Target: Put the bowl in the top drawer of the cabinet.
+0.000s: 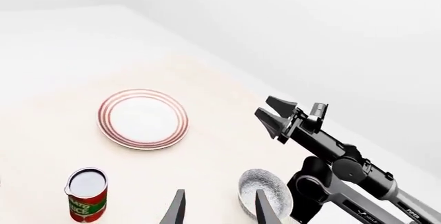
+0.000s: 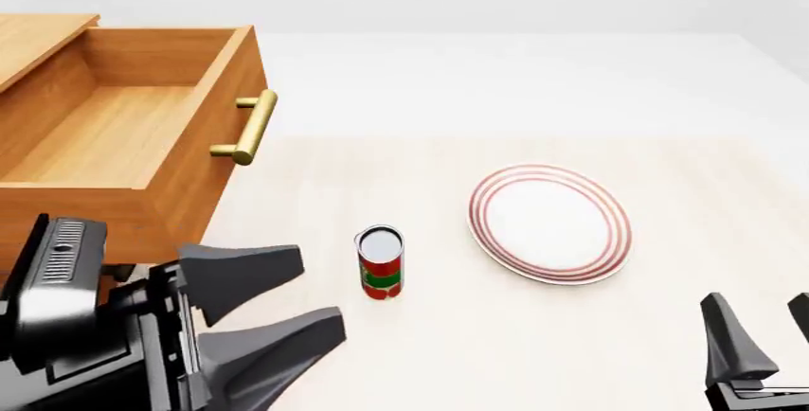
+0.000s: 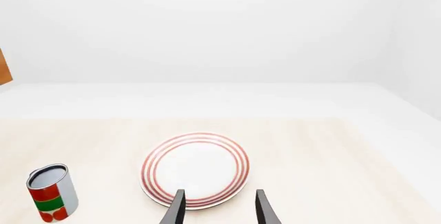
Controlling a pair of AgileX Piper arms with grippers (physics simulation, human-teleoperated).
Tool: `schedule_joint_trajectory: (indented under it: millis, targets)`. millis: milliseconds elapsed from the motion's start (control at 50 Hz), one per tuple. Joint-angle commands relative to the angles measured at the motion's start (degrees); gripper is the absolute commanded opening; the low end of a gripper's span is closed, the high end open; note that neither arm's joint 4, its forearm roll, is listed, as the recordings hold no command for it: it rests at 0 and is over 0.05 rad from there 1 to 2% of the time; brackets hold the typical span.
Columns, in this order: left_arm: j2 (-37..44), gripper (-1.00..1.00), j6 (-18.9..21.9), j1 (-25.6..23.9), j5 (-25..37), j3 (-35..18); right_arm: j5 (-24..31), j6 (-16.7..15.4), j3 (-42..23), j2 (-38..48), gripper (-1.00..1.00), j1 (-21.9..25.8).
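In the left wrist view, the left gripper (image 1: 219,208) hangs above the table (image 1: 55,126) with its fingers (image 1: 176,209) spread wide and holding nothing. The bowl (image 1: 258,190), speckled grey-blue, sits on the table just beyond the fingertips, partly behind one of them. The right gripper (image 1: 273,112) reaches in past the bowl, its fingers apart and empty. A red-ringed plate (image 1: 143,118) lies farther out, and a tomato juice can (image 1: 88,193) stands upright, well apart from the bowl.

In the front view, the top drawer (image 2: 114,136) of the cabinet (image 2: 32,42) stands pulled open at the left, its brass bar handle (image 2: 250,128) facing the table. The drawer holds nothing visible. The can stands between the drawer and the plate. The left gripper fills the lower left corner with fingers wide; the bowl cannot be seen here.

In the right wrist view, the right gripper's fingers are open over the near edge of the plate, the can off to one side.
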State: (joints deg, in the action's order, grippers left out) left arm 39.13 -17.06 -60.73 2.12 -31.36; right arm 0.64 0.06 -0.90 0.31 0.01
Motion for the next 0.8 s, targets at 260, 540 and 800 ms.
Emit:
schedule_joint_trajectory:
  millis: [260, 540, 800]
  targets:
    - [10.05, 1.00, -4.95, -5.08, -4.35, -0.97, 0.00, 0.01, 0.00, 0.00, 1.00, 0.00]
    - [16.23, 1.00, -8.35, -8.08, -6.71, -1.46, 0.00, 0.00, 0.00, 0.00, 1.00, 0.01]
    - [33.02, 1.00, -14.28, -14.17, -13.49, -5.35, 0.00, 0.00, 0.00, 0.00, 1.00, 0.00]
